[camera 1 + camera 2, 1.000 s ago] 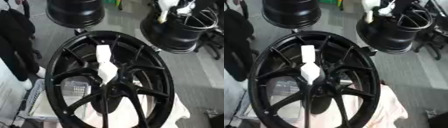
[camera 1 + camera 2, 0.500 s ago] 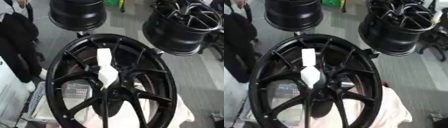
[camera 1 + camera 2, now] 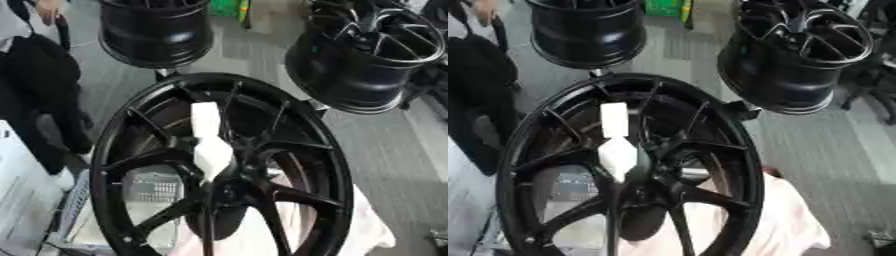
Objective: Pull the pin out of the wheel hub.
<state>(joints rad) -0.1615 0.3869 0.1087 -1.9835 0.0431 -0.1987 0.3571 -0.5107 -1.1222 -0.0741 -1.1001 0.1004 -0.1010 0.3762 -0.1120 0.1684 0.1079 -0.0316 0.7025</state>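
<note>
Your view is filled by the black wheel hub (image 3: 219,170), a large multi-spoke rim standing tilted toward you, its lower edge resting against a pale pink cloth (image 3: 789,225) at the bottom right. The white pin (image 3: 210,137) sits in the hub's middle: a flat upright strip that widens into a faceted block just above the point where the spokes meet (it lies against the spokes, and how deep it goes in you cannot tell). Neither of your hands shows in either eye view, so you cannot say whether they are released, clenched or grasping anything. Through the lower left spokes you see a grey grated crate (image 3: 149,187). Beyond the hub, above the grey floor (image 3: 815,145), two more black rims are held up: a barrel-shaped one (image 3: 157,32) at the upper left and a spoked one (image 3: 794,55) at the upper right, both apart from your hub. A person in dark clothes (image 3: 35,90) stands along the left edge, touching nothing of yours
</note>
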